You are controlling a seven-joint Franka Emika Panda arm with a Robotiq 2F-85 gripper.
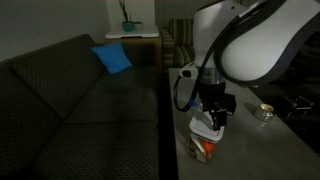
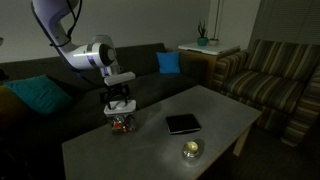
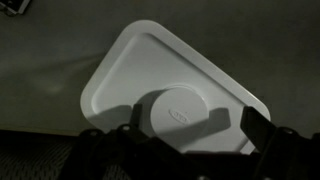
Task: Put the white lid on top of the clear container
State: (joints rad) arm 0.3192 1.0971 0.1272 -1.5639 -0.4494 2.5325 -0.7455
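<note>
the thin white rounded-rectangle plastic lid (image 3: 160, 85) is lying flat on the small clear plastic container (image 1: 205, 146) near the grey table's (image 2: 230, 108) edge. the gripper (image 3: 190, 128) is hanging just above it, fingers spread apart, clasping nothing. a flat black square (image 2: 183, 124) and a small round shiny dish (image 2: 191, 149) are sitting well apart from it.

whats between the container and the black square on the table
Nothing. In an exterior view the table is bare between the container and the black square.

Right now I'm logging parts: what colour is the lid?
White; the lid shows best in the wrist view.
</note>
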